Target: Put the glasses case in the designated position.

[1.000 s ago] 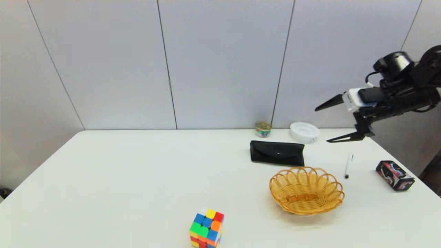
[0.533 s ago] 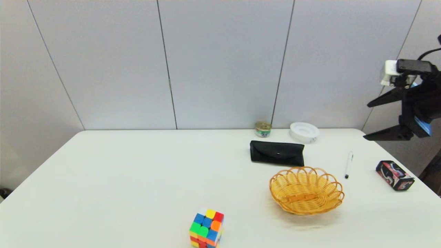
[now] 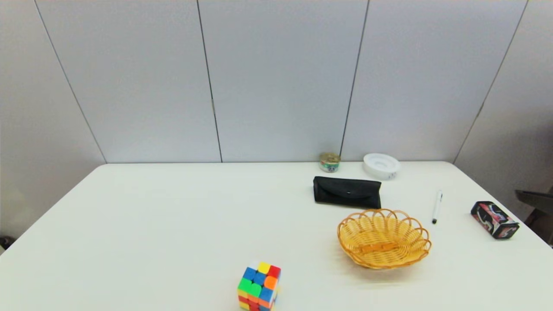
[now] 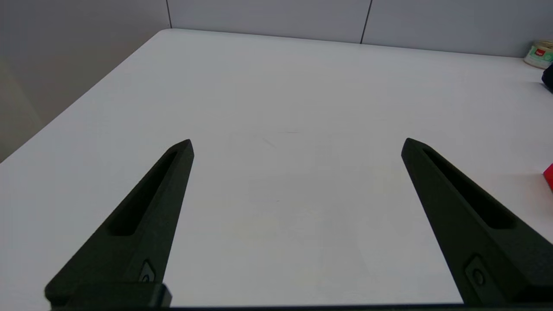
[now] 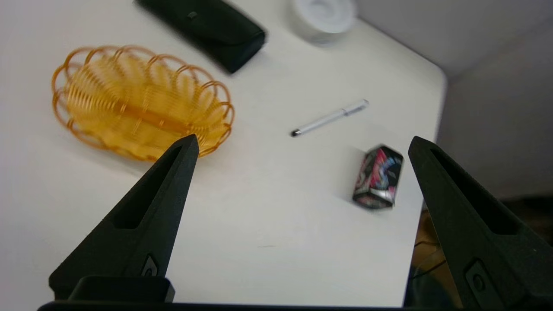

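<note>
The long black glasses case (image 3: 347, 191) lies flat on the table, just behind the yellow wicker basket (image 3: 425, 242), which holds nothing. In the right wrist view my right gripper (image 5: 303, 139) hangs open and empty above the table's right side, well apart from the glasses case (image 5: 203, 26) and the basket (image 5: 60, 73). It is all but out of the head view. My left gripper (image 4: 298, 141) is open over bare table on the left, holding nothing.
A colourful cube (image 3: 259, 286) stands near the front edge. A white pen (image 3: 437, 206) and a short black box with red-and-white print (image 3: 494, 219) lie right of the basket. A white round dish (image 3: 381, 166) and a small can (image 3: 330, 162) sit at the back.
My right arm, open, has swung from above the table's back right corner off to the right and out of the head view. The case and basket have not moved.
</note>
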Action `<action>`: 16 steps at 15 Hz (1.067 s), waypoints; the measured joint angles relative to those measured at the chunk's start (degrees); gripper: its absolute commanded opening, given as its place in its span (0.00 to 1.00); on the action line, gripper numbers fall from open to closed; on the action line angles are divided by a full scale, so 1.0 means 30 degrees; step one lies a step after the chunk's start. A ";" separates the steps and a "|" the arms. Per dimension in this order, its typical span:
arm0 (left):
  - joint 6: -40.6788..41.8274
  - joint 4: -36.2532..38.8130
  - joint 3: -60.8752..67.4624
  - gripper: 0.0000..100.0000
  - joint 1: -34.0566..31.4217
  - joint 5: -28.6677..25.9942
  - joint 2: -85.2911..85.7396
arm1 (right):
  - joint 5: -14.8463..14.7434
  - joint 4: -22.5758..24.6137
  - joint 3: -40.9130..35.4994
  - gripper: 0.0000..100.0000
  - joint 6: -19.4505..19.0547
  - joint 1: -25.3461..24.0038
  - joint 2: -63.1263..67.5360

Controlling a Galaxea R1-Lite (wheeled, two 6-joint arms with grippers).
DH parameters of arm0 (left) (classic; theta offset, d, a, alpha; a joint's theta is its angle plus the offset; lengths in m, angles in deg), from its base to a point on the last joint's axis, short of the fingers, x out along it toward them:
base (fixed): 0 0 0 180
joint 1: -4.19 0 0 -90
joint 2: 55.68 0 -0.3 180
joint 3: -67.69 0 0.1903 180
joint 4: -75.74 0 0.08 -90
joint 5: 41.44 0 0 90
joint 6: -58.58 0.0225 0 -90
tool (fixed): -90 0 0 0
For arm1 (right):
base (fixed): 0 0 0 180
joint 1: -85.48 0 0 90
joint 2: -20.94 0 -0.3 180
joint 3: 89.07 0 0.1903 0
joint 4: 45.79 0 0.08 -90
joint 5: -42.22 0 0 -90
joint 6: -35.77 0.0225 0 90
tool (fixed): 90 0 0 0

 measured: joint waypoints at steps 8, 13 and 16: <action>0.0000 0.0000 0.0000 1.00 0.0000 0.0000 0.0000 | -0.6026 0.8147 -1.1236 1.00 0.5051 -0.1959 -0.9635; -0.0004 0.0000 0.0000 1.00 0.0000 0.0000 0.0000 | -0.5693 0.7542 -1.5864 1.00 0.5916 -0.2032 -1.5970; -0.0004 0.0000 0.0000 1.00 0.0000 0.0000 0.0000 | -0.3848 0.6388 -1.7311 1.00 0.6217 -0.2024 -1.8643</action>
